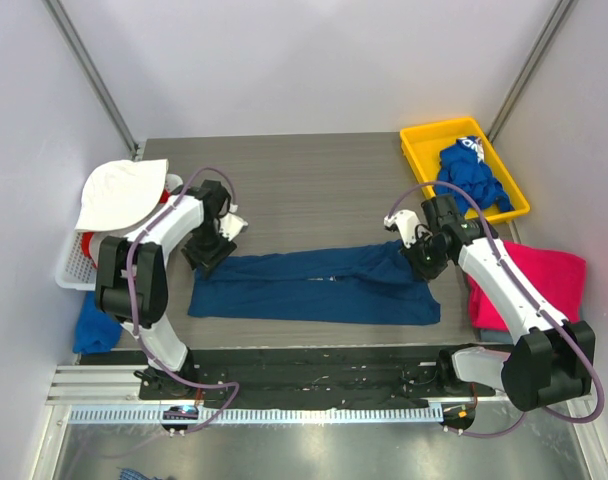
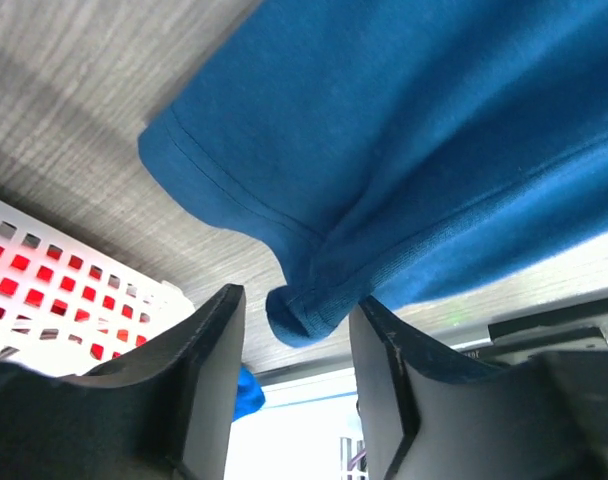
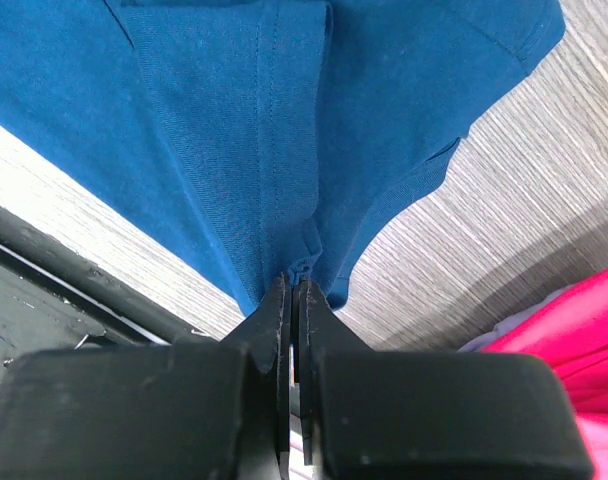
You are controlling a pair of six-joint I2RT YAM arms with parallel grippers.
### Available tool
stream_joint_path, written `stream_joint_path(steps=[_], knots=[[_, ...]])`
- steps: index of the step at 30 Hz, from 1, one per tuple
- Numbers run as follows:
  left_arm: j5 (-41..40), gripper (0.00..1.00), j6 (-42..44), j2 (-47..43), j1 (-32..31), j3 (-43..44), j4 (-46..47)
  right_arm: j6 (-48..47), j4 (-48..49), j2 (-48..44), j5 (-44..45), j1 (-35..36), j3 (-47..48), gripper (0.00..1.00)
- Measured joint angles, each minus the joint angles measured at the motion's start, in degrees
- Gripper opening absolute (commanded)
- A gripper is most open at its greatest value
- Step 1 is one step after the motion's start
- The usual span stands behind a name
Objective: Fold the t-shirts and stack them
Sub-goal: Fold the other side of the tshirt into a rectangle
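Observation:
A navy t-shirt lies folded into a long band across the middle of the table. My left gripper stands open at its upper left corner; in the left wrist view a rolled hem corner sits loose between the spread fingers. My right gripper is shut on the band's upper right corner, pinching a fabric fold. A magenta-pink t-shirt lies at the right, also showing as the pink cloth in the right wrist view. A royal-blue t-shirt with white lettering is crumpled in the yellow tray.
A white slotted basket with red contents and a white cloth over it stands at the left edge; its wall is close to my left gripper. A blue cloth lies below it. A black strip runs along the near edge.

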Motion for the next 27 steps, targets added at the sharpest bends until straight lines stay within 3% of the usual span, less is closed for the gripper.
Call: stream_joint_path(steps=[16,27], knots=[[13.68,0.63,-0.39,-2.56,0.0,3.61,-6.58,-1.14,-0.13,0.0,1.53,0.24,-2.03,0.01],[11.15,0.65,-1.86,5.86,-0.13,3.58,-4.17,-1.14,-1.2,0.0,1.7,0.92,-1.86,0.01]])
